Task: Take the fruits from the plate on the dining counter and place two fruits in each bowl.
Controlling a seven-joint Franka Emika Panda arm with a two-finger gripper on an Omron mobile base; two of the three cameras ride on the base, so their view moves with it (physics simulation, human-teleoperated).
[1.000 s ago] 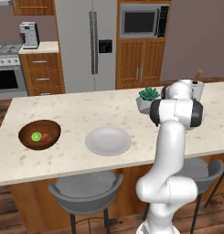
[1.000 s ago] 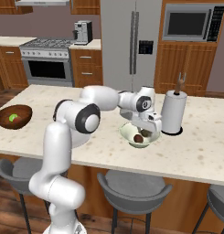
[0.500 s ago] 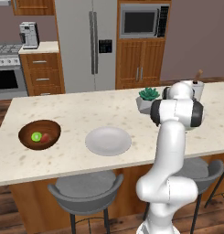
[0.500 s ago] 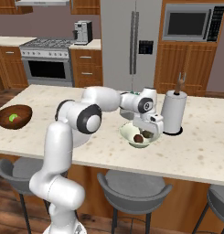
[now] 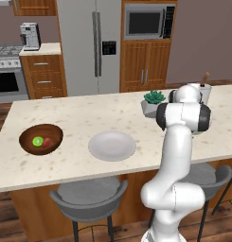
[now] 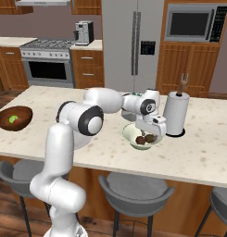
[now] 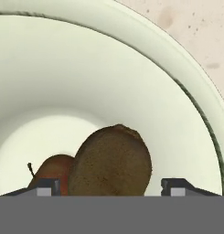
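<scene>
Fingers (image 7: 109,186) now apart around brown fruit (image 7: 111,160) in cream-green bowl (image 7: 177,100).

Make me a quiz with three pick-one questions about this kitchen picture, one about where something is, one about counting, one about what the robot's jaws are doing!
1. Where is the green fruit?
A. in the brown bowl
B. on the plate
C. on the stove

2. How many fruits lie on the plate?
A. four
B. two
C. none

3. The gripper over the cream-green bowl has its jaws:
A. clamped on the brown fruit
B. apart, either side of the brown fruit
C. holding a spoon

Answers: 1 A, it sits inside the brown bowl. 2 C, the plate is bare. 3 B, both fingertips stand clear of the fruit.
</scene>
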